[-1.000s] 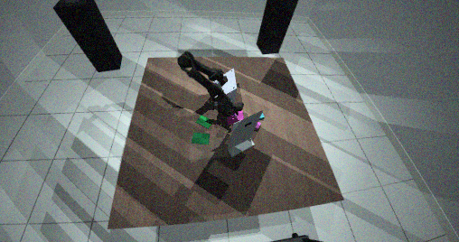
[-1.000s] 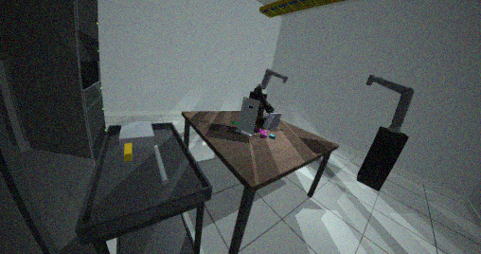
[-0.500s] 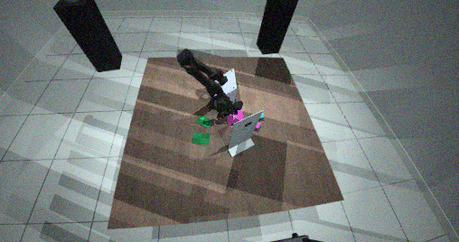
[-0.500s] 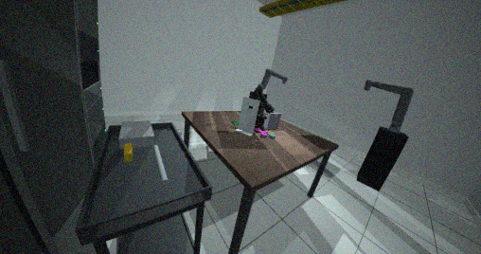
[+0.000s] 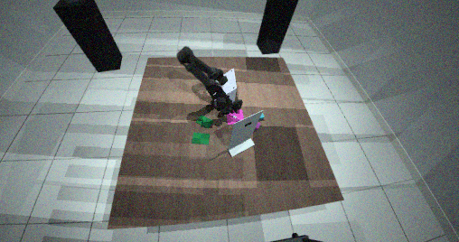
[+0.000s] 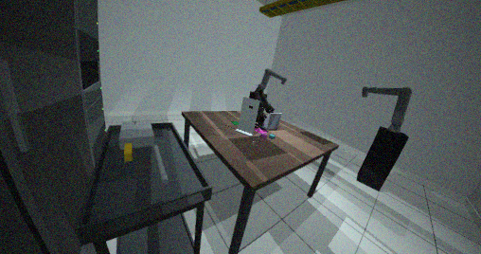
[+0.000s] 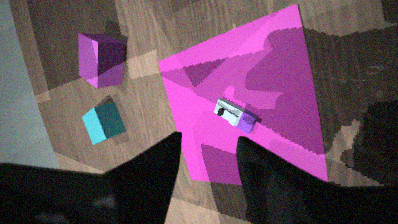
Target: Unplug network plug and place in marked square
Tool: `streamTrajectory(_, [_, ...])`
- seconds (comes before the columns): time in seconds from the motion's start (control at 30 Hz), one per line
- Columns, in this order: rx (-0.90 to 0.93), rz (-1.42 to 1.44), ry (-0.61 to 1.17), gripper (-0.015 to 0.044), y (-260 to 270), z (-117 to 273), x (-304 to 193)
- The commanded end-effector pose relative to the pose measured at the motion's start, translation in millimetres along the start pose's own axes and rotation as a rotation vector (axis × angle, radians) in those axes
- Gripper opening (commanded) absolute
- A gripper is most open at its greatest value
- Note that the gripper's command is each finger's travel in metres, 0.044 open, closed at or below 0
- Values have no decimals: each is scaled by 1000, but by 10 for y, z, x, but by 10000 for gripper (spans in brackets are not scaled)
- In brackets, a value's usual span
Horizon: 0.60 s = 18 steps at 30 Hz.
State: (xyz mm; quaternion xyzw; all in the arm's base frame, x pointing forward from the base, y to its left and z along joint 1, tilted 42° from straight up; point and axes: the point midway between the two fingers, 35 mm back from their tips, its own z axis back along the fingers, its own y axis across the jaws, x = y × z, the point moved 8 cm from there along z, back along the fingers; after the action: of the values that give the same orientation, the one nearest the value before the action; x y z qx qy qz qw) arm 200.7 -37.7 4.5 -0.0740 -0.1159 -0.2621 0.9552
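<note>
The plug (image 7: 233, 112), a small pale block with a purple end, lies on the magenta marked square (image 7: 292, 55) (image 5: 235, 119) in the wrist view. My gripper (image 7: 209, 141) is open and empty. Its fingertips stand apart, with the plug beyond them near the right fingertip and not between them. Whether the right fingertip touches the plug I cannot tell. The upright panel (image 5: 241, 133) (image 6: 248, 117) stands beside the square, with a dark socket opening near its top. In the top and exterior views the plug is too small to make out.
A purple block (image 7: 100, 60) and a cyan block (image 7: 102, 121) stand beside the square. Two green things, a block (image 5: 204, 122) and a flat patch (image 5: 201, 138), are on the table left of the panel. A second pale panel (image 5: 231, 82) (image 6: 275, 121) stands close to the arm.
</note>
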Motion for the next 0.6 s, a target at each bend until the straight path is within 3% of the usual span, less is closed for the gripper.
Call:
streamTrajectory(0.0, [0, -2, -5, 156, 45, 51, 21])
streamTrajectory(0.57, [2, -2, -4, 156, 200, 258, 43])
